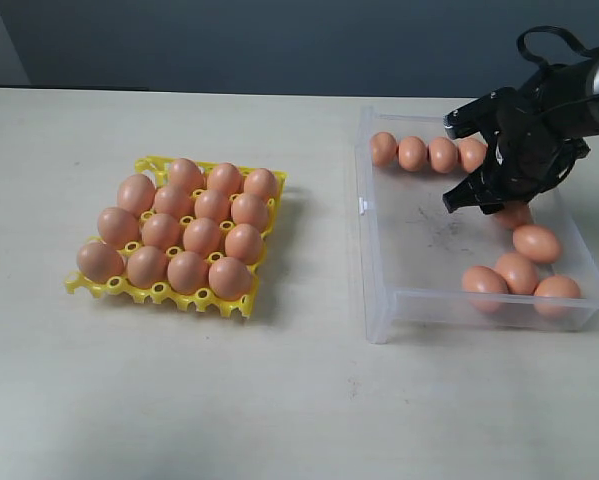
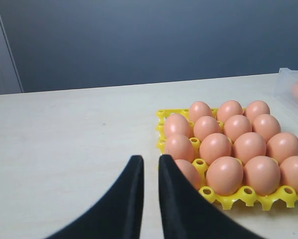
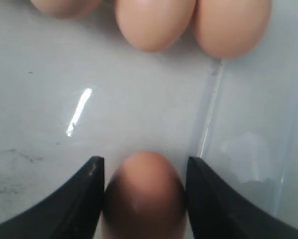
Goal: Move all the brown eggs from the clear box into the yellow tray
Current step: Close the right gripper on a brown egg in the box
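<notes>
The clear box [image 1: 379, 290] sits on the right of the table. A row of brown eggs [image 1: 412, 153] lies along its far wall, and several more [image 1: 519, 272] lie in its near right corner. My right gripper [image 1: 494, 200] is down inside the box, its jaws touching both sides of one brown egg [image 3: 145, 199] that rests on the floor by the right wall. The yellow tray [image 1: 149, 292] on the left holds several eggs [image 1: 201, 236]. My left gripper [image 2: 151, 162] hangs shut and empty well above the table, back from the tray; it is out of the exterior view.
A small white clip [image 1: 363, 206] sits on the box's left wall. Three eggs [image 3: 153, 20] lie ahead of the right gripper. Bare table lies between tray and box, with a dark wall behind.
</notes>
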Robot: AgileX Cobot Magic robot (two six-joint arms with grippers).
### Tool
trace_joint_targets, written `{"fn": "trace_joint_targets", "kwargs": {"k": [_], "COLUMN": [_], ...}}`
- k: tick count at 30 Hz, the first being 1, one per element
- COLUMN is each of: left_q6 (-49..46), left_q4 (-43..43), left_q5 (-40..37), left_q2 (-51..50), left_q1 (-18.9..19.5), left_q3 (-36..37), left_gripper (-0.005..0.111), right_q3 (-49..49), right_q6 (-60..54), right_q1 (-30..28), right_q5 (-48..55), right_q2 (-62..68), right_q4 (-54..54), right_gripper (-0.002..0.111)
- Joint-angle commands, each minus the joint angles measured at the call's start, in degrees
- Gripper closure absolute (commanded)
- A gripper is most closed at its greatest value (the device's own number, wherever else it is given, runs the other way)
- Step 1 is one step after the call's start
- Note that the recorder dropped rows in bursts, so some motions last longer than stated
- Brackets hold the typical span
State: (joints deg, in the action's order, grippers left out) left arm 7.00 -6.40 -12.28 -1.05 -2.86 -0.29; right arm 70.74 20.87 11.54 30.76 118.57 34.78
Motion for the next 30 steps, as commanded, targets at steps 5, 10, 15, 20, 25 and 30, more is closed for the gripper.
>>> {"fn": "trace_joint_targets", "kwargs": {"k": [5,10,15,20,25,30], "left_q6": [0.1,0.1,0.1,0.1,0.1,0.1], "left_q4": [-0.1,-0.1,-0.1,-0.1,-0.1,-0.1], "left_q5": [0.3,0.3,0.3,0.3,0.3,0.3], "left_q2": [-0.4,-0.4,-0.4,-0.4,-0.4,-0.4], "left_q1": [-0.1,-0.1,-0.1,-0.1,-0.1,-0.1], "left_q3": [0.3,0.3,0.3,0.3,0.3,0.3], "left_gripper": [0.095,0.095,0.095,0.095,0.095,0.095], "right_q3": [-0.1,-0.1,-0.1,-0.1,-0.1,-0.1], "right_q6": [0.2,0.2,0.2,0.2,0.2,0.2], "right_q1": [-0.2,-0.2,-0.2,-0.2,-0.2,0.5], "right_q5": [1.6,2.2,2.8,2.8,2.8,0.2], "right_q2": [0.9,0.9,0.9,0.9,0.5,-4.0], "right_q4": [-0.9,-1.0,-1.0,-0.9,-0.1,-3.2], "right_gripper": [0.061,0.061,0.072,0.095,0.109,0.109]}}
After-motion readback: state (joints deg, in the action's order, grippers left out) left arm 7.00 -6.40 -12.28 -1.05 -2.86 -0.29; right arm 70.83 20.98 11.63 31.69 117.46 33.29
